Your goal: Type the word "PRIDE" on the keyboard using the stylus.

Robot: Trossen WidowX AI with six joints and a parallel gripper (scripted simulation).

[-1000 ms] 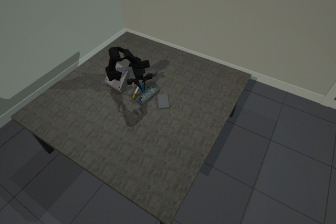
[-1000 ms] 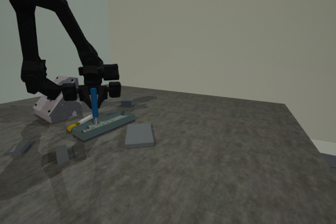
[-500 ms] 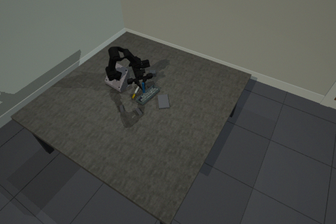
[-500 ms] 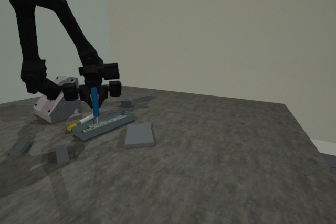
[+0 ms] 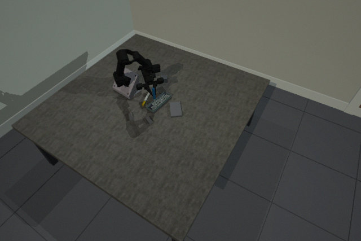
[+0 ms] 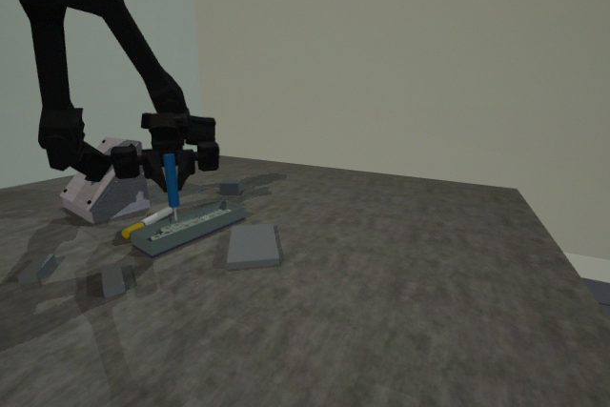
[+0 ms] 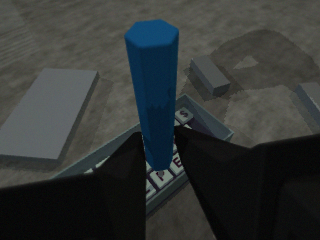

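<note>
My gripper (image 5: 154, 95) (image 6: 174, 188) (image 7: 158, 136) is shut on the blue stylus (image 5: 153, 91) (image 6: 170, 178) (image 7: 154, 85) above the keyboard. The stylus stands nearly upright, leaning slightly, its thin pale tip pointing down. The keyboard (image 6: 192, 235) (image 7: 217, 125) is a narrow grey-green tray with rows of white keys bearing dark red letters. In the wrist view the tip is over a key beside the E key (image 7: 177, 163); the tip partly covers its letter. Whether the tip touches or presses it I cannot tell. My fingers and the stylus hide many other keys; an S key (image 7: 184, 115) shows near the tray's end.
A white and yellow pen-like object (image 5: 144, 103) (image 6: 132, 228) lies beside the keyboard, on the robot base's side. A flat grey slab (image 5: 175, 109) (image 6: 254, 245) (image 7: 50, 115) lies on its other side. Small grey blocks (image 5: 149, 119) (image 6: 112, 280) (image 7: 209, 75) lie around. The pale base (image 6: 120, 200) stands behind.
</note>
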